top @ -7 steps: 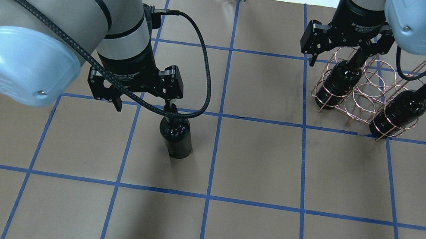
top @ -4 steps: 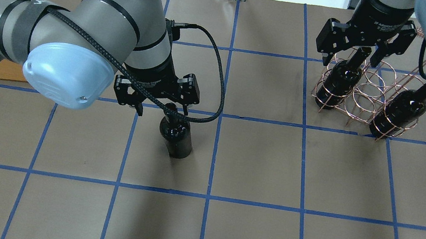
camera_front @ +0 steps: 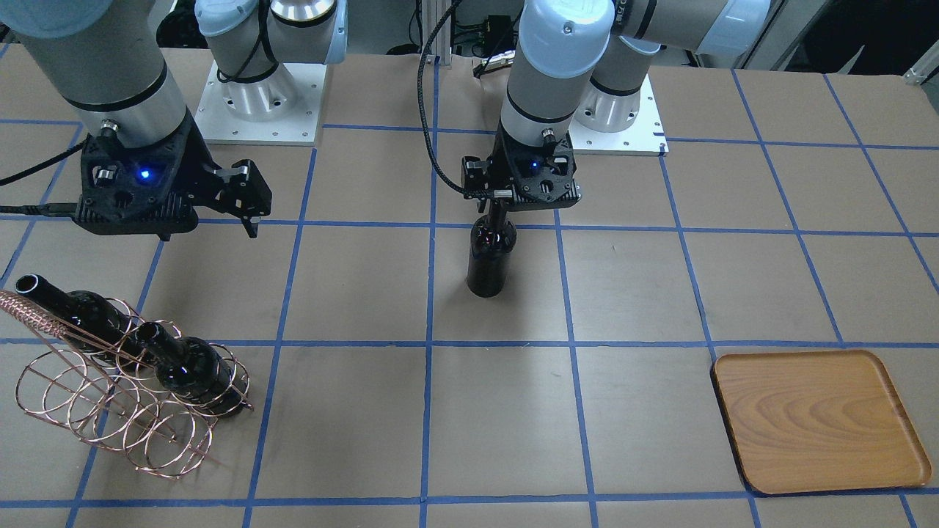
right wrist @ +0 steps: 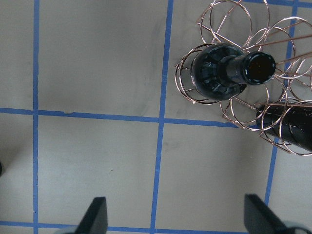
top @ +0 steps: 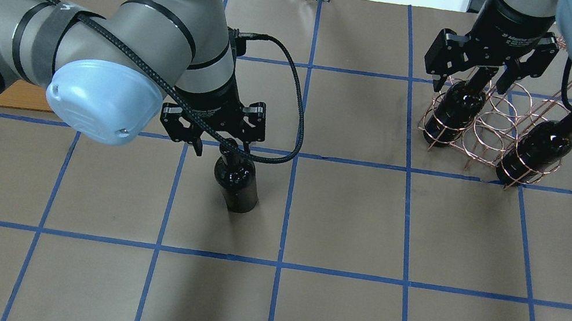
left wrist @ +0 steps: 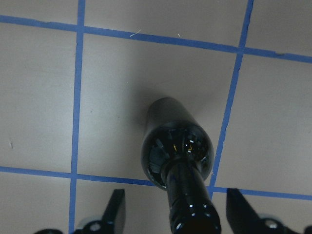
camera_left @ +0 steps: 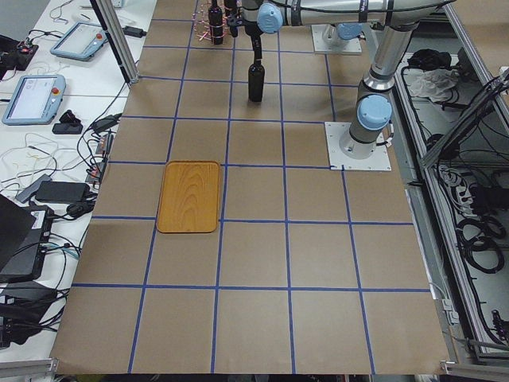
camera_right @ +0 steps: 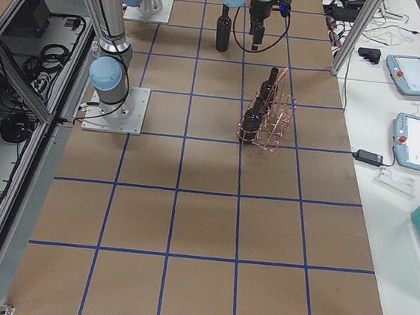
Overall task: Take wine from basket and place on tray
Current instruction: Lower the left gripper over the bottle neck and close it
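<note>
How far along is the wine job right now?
Done: one bottle is out of the basket, upright on the table. In hand: the open left gripper straddles its neck. Left: the tray is bare; two more bottles sit in the basket, right gripper open nearby.

Overhead cam sits behind robot (camera_front: 257,103), looks fwd & down; front cam faces it from opp. side, steep. Both share the standing bottle (top: 236,186) at mid table (top: 345,224). Side cams far off at table ends. Wrist cams close, facing down: left on bottle, right on rack (right wrist: 237,113).
</note>
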Robot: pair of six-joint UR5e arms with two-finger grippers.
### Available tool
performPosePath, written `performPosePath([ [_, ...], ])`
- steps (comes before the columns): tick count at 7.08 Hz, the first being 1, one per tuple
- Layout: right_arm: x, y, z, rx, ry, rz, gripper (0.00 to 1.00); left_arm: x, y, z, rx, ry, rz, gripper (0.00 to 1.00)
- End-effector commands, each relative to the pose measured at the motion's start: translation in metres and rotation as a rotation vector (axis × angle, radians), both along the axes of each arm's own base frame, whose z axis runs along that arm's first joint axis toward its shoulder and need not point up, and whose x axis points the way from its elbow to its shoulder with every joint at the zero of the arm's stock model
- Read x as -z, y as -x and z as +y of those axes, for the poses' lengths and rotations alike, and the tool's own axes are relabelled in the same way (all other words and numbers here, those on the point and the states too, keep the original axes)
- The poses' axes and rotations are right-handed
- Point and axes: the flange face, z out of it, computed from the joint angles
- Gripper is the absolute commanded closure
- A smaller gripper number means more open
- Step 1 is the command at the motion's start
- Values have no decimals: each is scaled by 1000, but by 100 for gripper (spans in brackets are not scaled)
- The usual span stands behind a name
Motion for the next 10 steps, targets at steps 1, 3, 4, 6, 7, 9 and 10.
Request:
performPosePath([
  [1, 0, 0, 0, 0, 3, 0, 0, 9, 1, -4, 2, -16, -1, 44],
  [3, 0, 2, -1, 3, 4, 0, 0, 10, 3, -5, 3, -17, 3, 52],
  [4, 0, 1, -1, 3, 5, -2, 0, 10, 3, -5, 6, -17, 4, 67],
  [6, 0, 1, -1, 4, 5, 0, 0, 3, 3, -5, 52, 3, 13, 100],
  [7, 0, 1, -1, 6, 8, 0, 0, -13, -3, -7, 77, 43, 18, 100],
  [9, 0, 1, -1, 10, 6, 0, 0, -40, -10, -17, 86, 104, 18, 100],
  [10, 1, 1, 0, 12, 3, -2, 0, -59, -29, -31, 48, 130, 18, 100],
])
